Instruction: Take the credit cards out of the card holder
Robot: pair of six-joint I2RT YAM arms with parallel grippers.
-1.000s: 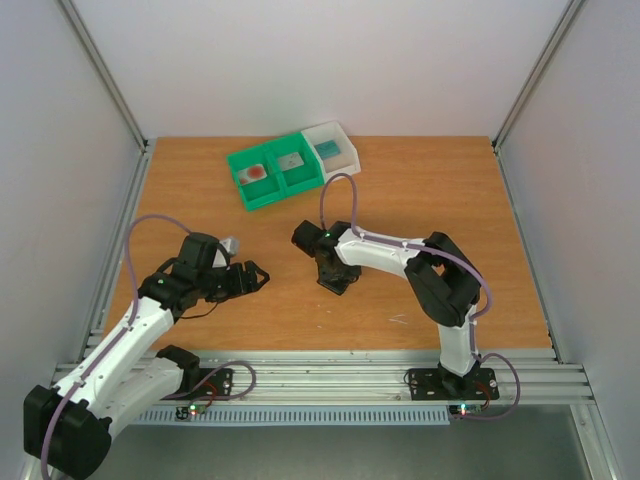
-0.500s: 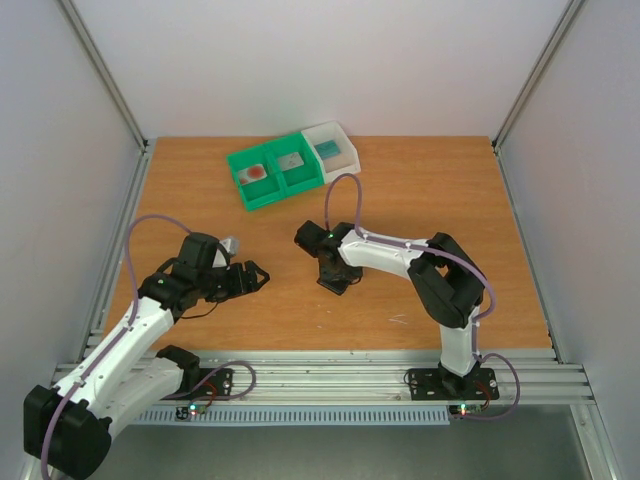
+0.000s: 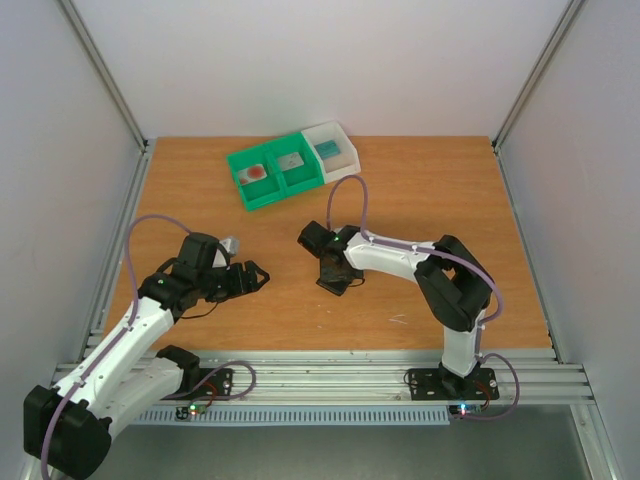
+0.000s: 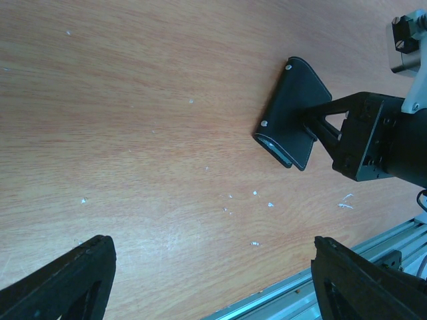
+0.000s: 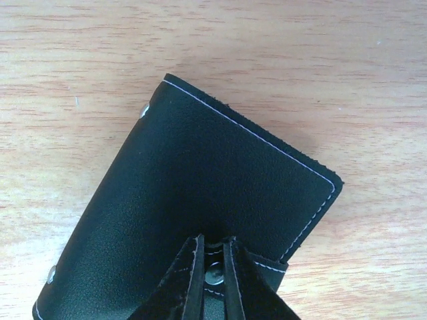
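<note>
Inspection at this moment, right arm first.

1. Change noted: over the last second the right pincer (image 5: 213, 241) has drawn its fingers together. At the bottom centre of the right wrist view they stand almost touching, pinched on the clasp tab (image 5: 214, 272) of the card holder (image 5: 193, 200). I record it as closed and gripping that tab.
2. In the top view the right wrist has also shifted slightly toward the right of the frame. The card holder (image 3: 335, 282) has hardly moved and lies on the table (image 3: 450, 200) just below centre.
3. The card holder is folded, black outside up. No pocket and no card inside it shows, so I cannot tell what it contains.
4. The left pincer (image 3: 258, 276) has not changed. It hangs at middle left with its fingers wide apart and nothing between them, well apart from the card holder.
5. At upper centre, one pale card (image 3: 256, 172) with a red blotch lies in the left compartment of the green bin (image 3: 280, 192). The white bin (image 3: 352, 158) stands touching the green bin's right end.

Assessment: the grip on the tab is, in my judgement, the start of opening the card holder. Pulling the tab may lift the whole holder, since nothing pins it down.
</note>
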